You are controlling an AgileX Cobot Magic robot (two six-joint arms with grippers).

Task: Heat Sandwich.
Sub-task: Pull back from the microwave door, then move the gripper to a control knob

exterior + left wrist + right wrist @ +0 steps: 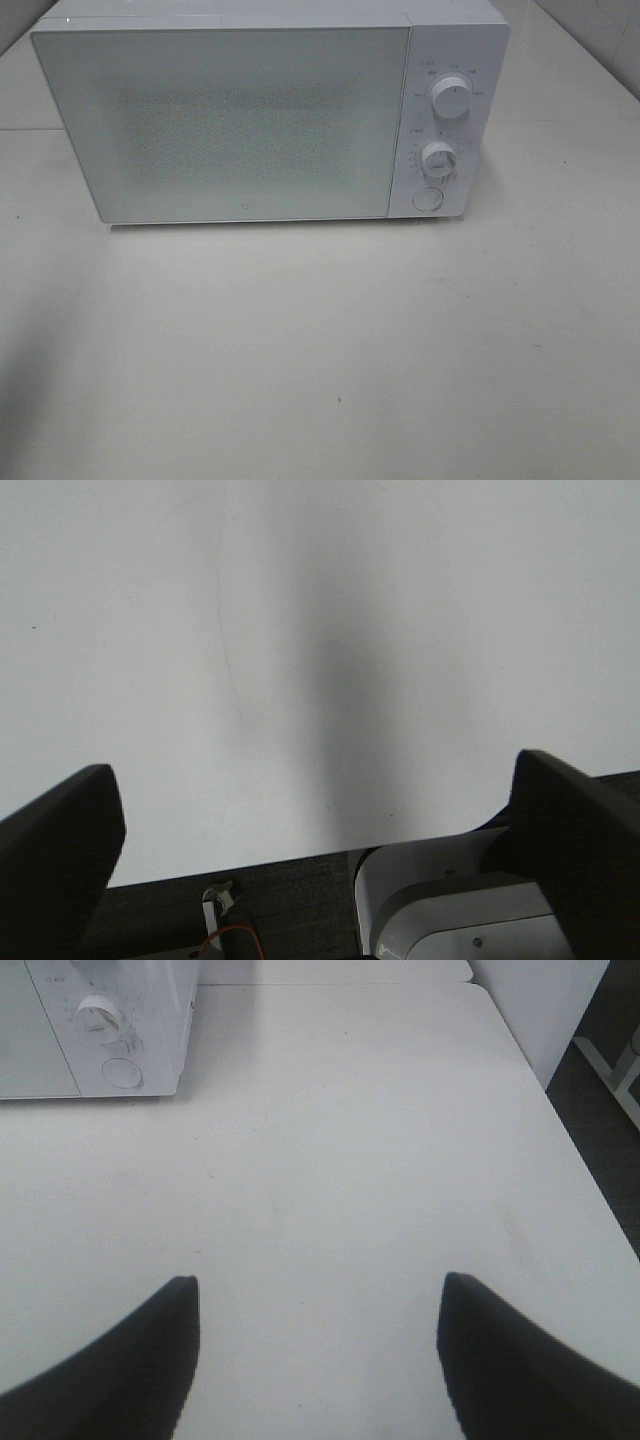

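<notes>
The left gripper hangs over the near edge of the white table with its dark jaws spread wide and nothing between them. Only bare tabletop and a soft shadow lie ahead of it, with dark floor below the edge.

In the right wrist view, the right gripper also has its jaws apart and empty, low over the table. The white microwave stands far and to its left, its control panel on the side nearest this arm.

In the exterior high view neither arm shows. The microwave's door is shut, and its speckled window reveals nothing behind it. To the right of the door are an upper dial, a lower dial and a round button.

The sandwich appears in no view. It is not on the visible table, and whether it sits inside the oven cannot be told.

The step in hand is probably work at the panel, and it suits the right arm:
- Approach square to the panel face.
- Centre the jaws on one control only.
- Grip a dial by its rim and turn it without pushing, so the oven does not slide back.
- If the round button releases the door, press it straight and leave the door room to swing.
</notes>
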